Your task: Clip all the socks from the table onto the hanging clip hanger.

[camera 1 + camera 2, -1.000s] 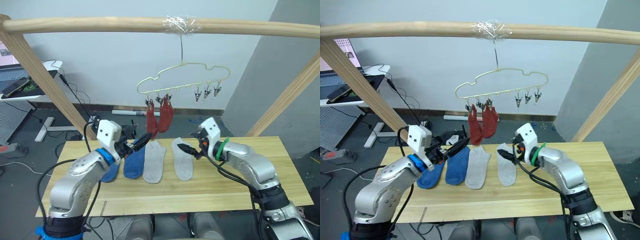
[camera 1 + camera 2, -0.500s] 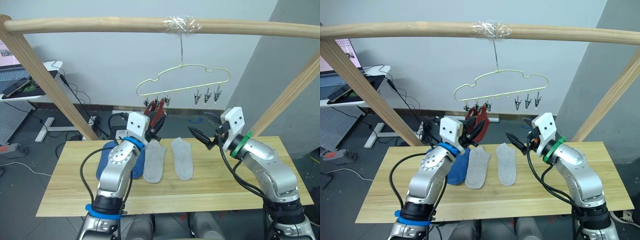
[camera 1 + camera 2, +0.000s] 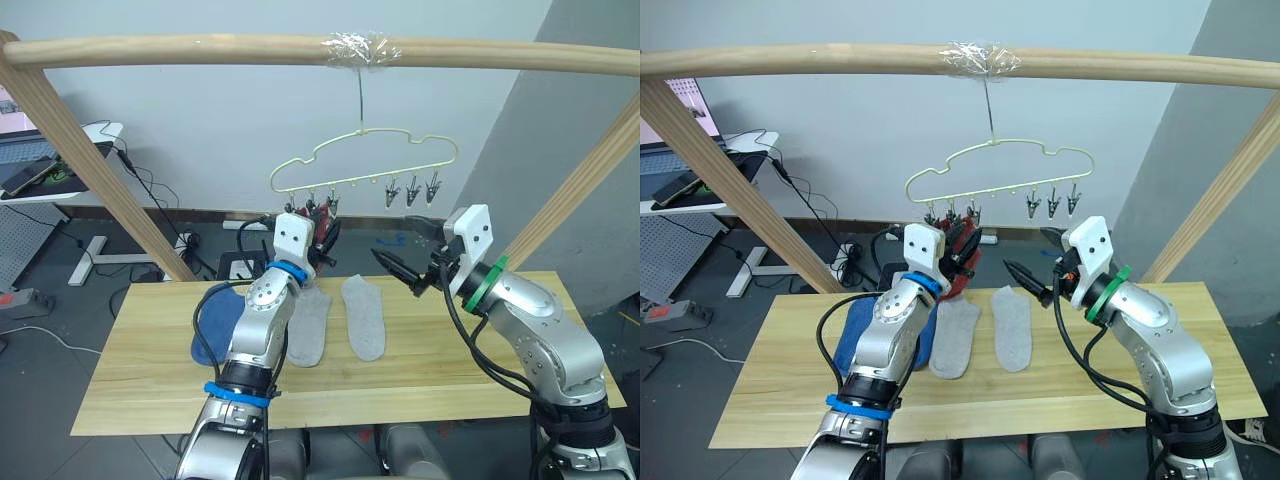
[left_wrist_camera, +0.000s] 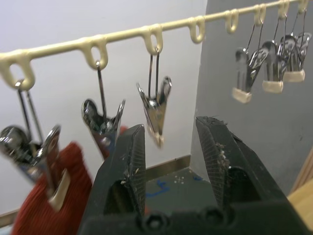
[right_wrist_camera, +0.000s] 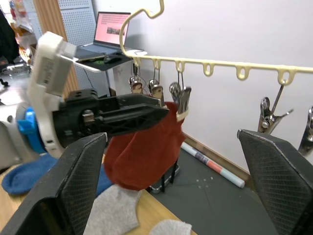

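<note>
I saw two rust-red knit socks (image 3: 962,262) clipped on the pale yellow-green wire clip hanger (image 3: 362,160); below it, four waited on the light wooden tabletop (image 3: 420,385). Both pincers, left (image 4: 168,147) and right (image 3: 397,268), were spread, empty.

Left gripper (image 4: 168,142) sits open just under an empty clip (image 4: 155,107); red socks (image 4: 54,203) crowd beside; rt side clips (image 3: 410,190) hang free.

The clip hanger (image 4: 122,34) looks like smooth, pale coated wire, and its clips (image 4: 155,105) are shiny bare metal. The socks (image 3: 1012,330) are matt knit cloth. The table (image 3: 420,385) is light wood with visible grain, as is the smooth round rail (image 3: 200,48).
</note>
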You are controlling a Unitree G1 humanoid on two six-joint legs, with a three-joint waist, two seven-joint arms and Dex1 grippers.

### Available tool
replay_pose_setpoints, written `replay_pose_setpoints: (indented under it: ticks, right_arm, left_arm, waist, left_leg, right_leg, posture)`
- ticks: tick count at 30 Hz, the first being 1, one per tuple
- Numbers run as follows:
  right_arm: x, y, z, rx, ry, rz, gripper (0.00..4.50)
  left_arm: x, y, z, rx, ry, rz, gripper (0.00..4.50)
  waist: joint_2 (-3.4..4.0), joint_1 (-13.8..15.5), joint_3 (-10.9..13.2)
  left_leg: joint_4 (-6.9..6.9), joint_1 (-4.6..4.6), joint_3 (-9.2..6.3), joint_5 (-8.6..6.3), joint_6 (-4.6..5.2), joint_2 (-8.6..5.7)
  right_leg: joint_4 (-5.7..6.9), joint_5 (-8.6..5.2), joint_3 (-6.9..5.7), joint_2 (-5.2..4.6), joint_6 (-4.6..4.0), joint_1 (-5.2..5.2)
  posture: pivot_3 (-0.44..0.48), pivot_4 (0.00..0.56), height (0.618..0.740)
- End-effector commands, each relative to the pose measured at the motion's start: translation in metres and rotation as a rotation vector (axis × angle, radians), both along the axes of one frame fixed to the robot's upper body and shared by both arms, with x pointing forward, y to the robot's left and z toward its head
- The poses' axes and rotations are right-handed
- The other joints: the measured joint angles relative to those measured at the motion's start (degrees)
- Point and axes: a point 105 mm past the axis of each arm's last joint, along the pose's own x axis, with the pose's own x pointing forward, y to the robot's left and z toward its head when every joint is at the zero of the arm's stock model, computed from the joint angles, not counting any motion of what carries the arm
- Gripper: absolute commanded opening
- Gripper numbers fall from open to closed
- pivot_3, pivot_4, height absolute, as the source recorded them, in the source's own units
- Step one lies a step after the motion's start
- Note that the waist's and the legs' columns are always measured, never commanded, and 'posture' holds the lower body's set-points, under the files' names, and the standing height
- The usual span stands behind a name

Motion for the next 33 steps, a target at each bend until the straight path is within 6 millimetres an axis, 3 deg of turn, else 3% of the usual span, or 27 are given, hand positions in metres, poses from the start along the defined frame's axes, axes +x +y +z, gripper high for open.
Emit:
replay_pose_setpoints:
  ticks: [1,19,33]
  right_arm:
    - [-0.005,-0.001,0.017,0.015,-0.067,-0.002,4.50]
    - [-0.006,-0.001,0.019,0.016,-0.065,-0.015,4.50]
    - [-0.004,-0.002,0.020,0.021,-0.061,-0.021,4.50]
  left_arm:
    - [0.008,-0.001,0.017,-0.017,-0.060,0.014,1.81]
    - [0.025,-0.008,0.030,-0.052,-0.080,0.021,1.81]
    - [0.027,-0.009,0.033,-0.052,-0.097,0.023,1.81]
  waist:
    - [0.00,-0.20,0.00]
    - [0.00,-1.35,0.00]
    - [0.00,-1.52,0.01]
  left_leg:
    - [0.00,0.00,-0.01,0.00,0.00,-0.01]
    - [0.01,0.00,-0.01,0.00,0.00,-0.01]
    - [0.01,0.00,-0.01,0.00,0.00,-0.01]
  right_leg:
    - [0.00,0.00,0.00,0.00,0.00,0.01]
    - [0.03,0.00,0.00,0.00,0.02,0.01]
    - [0.03,0.00,0.00,0.00,0.02,0.01]
  posture:
    - [-0.188,0.142,0.740]
    - [-0.208,0.157,0.740]
    - [-0.210,0.162,0.740]
